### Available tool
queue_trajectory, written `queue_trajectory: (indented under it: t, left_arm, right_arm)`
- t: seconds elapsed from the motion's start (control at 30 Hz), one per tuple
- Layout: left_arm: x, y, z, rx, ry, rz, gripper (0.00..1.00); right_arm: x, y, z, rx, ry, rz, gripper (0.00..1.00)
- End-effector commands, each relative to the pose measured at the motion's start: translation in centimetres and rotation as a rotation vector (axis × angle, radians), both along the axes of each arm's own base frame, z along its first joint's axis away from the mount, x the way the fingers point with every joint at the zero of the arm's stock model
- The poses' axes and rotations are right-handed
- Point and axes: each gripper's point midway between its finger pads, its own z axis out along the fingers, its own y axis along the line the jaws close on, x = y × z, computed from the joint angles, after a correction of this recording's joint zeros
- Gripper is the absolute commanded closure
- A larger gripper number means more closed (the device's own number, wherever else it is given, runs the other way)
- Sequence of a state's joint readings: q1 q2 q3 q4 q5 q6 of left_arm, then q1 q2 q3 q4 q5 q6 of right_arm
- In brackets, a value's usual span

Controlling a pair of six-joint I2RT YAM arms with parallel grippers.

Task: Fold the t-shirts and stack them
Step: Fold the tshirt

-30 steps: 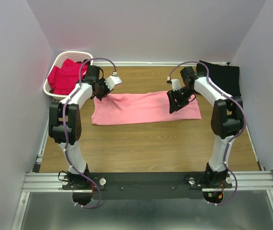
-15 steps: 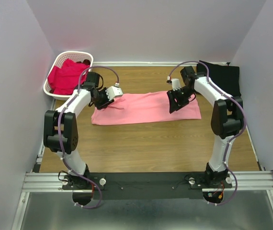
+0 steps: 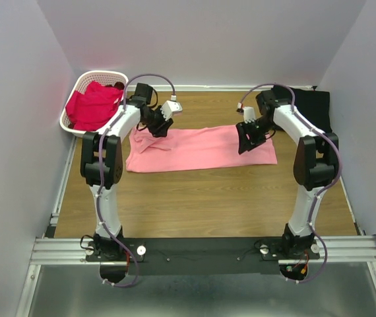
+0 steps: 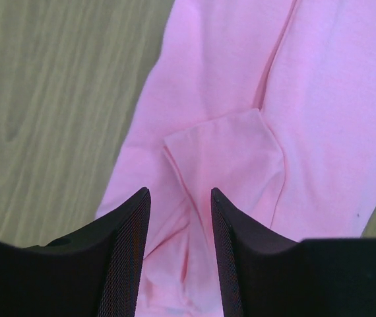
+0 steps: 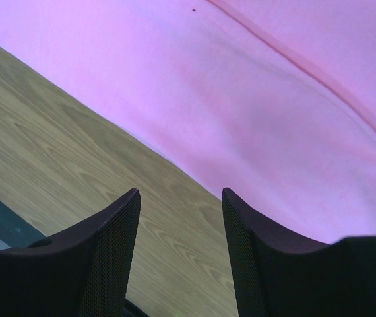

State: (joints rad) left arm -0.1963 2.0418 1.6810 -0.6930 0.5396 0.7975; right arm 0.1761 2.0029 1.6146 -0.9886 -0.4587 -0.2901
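Observation:
A light salmon-pink t-shirt lies flat across the middle of the wooden table, folded into a long band. My left gripper hovers over its left end, open, with nothing between the fingers; the left wrist view shows a folded-in sleeve just ahead of the left gripper. My right gripper is open above the shirt's right part; in the right wrist view the right gripper stands over bare wood beside the shirt's edge. A black t-shirt lies at the back right. Magenta-red t-shirts fill the basket.
The white slotted basket stands in the back left corner against the wall. Walls close the table on the left, back and right. Bare wooden table stretches between the pink shirt and the arm bases.
My left gripper has opened, let go of the pink shirt's left end and moved to the right. The right gripper shifted slightly right and stays open.

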Motion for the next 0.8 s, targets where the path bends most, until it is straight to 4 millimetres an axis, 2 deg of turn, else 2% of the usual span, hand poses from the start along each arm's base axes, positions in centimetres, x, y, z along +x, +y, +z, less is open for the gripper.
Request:
queue_trajectory:
  t: [0.0,0.17,0.23,0.43,0.47,0.57,0.77]
  left_arm:
    - [-0.8,-0.8,-1.4,-0.033,0.094,0.006,0.50]
    - [-0.4,-1.2,-2.8,-0.022,0.117,0.008,0.51]
    - [-0.1,-1.2,-3.0,-0.023,0.118,0.006,0.55]
    - [0.6,-2.1,-2.6,-0.056,0.119,-0.011,0.81]
    - [0.5,-2.2,-2.7,-0.059,0.124,-0.017,0.88]
    - [0.6,-2.5,-2.3,-0.075,0.124,-0.030,1.00]
    - [1.1,-2.8,-1.2,-0.093,0.091,-0.034,1.00]
  right_arm:
    - [0.3,-1.0,0.5,-0.018,-0.027,0.000,0.39]
    - [0.4,-1.1,0.4,-0.018,-0.025,0.001,0.39]
    - [0.4,-1.2,0.5,-0.020,-0.030,0.002,0.39]
    - [0.2,-1.5,0.2,-0.031,-0.025,0.003,0.39]
    - [0.3,-1.6,0.2,-0.031,-0.027,0.001,0.39]
    - [0.4,-1.8,0.3,-0.033,-0.029,-0.003,0.39]
    - [0.3,-2.0,0.3,-0.035,-0.030,0.000,0.41]
